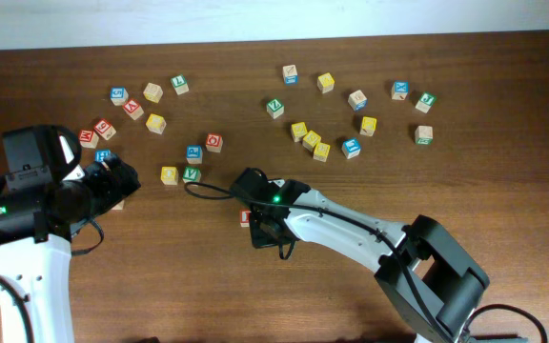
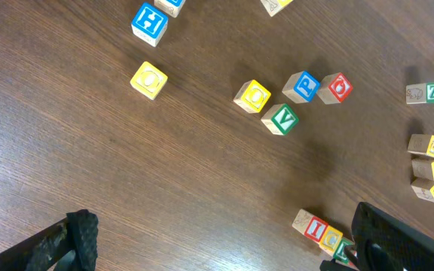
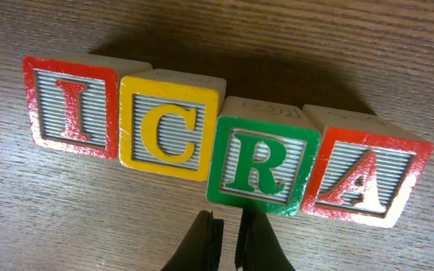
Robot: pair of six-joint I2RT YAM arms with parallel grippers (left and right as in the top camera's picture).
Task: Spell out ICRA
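Note:
Four letter blocks stand side by side in a row on the wooden table: red I [image 3: 72,109], yellow C [image 3: 170,128], green R [image 3: 262,162], red A [image 3: 364,177]. My right gripper [image 3: 228,233] is shut and empty, its tips just in front of the R block and apart from it. In the overhead view the right gripper [image 1: 267,224] covers most of the row; only the red I block [image 1: 245,217] shows. My left gripper [image 2: 217,241] is open and empty, far left of the row [image 1: 112,181]. The I block [image 2: 315,227] and C block [image 2: 330,239] also show in the left wrist view.
Loose letter blocks lie scattered at the back left [image 1: 152,92] and back right [image 1: 311,140]. A yellow block [image 1: 169,175], a green V block [image 1: 192,174], a blue block [image 1: 193,153] and a red block [image 1: 214,142] lie between my left gripper and the row.

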